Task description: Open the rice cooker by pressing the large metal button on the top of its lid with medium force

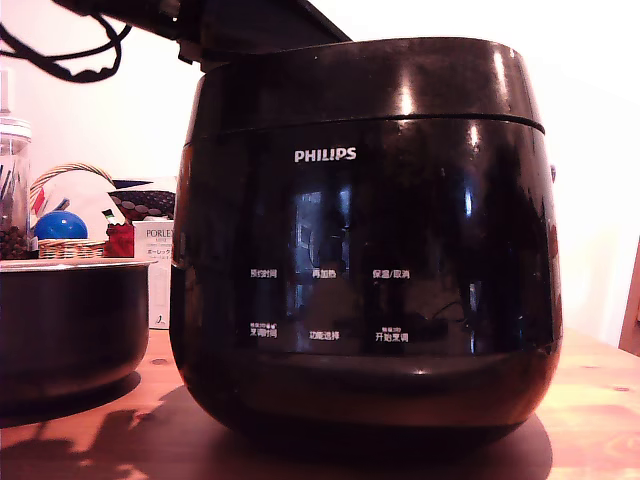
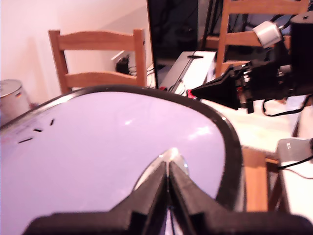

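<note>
Lid [image 2: 107, 147] spreads left of and under the gripper [image 2: 168, 171], still down on the rice cooker [image 1: 365, 250]. Gripper's pinched closed, empty, tips right at the metal button [image 2: 171, 157]. I'd push straight down, firm but not hard.

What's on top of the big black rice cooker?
The shut end effector rests its tips on a silvery button on the rice cooker's lid. It covers most of the button.

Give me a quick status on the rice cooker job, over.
Gripper jaws shut, tips at the metal button on the lid. Rice cooker lid still down. Nothing in the way.
</note>
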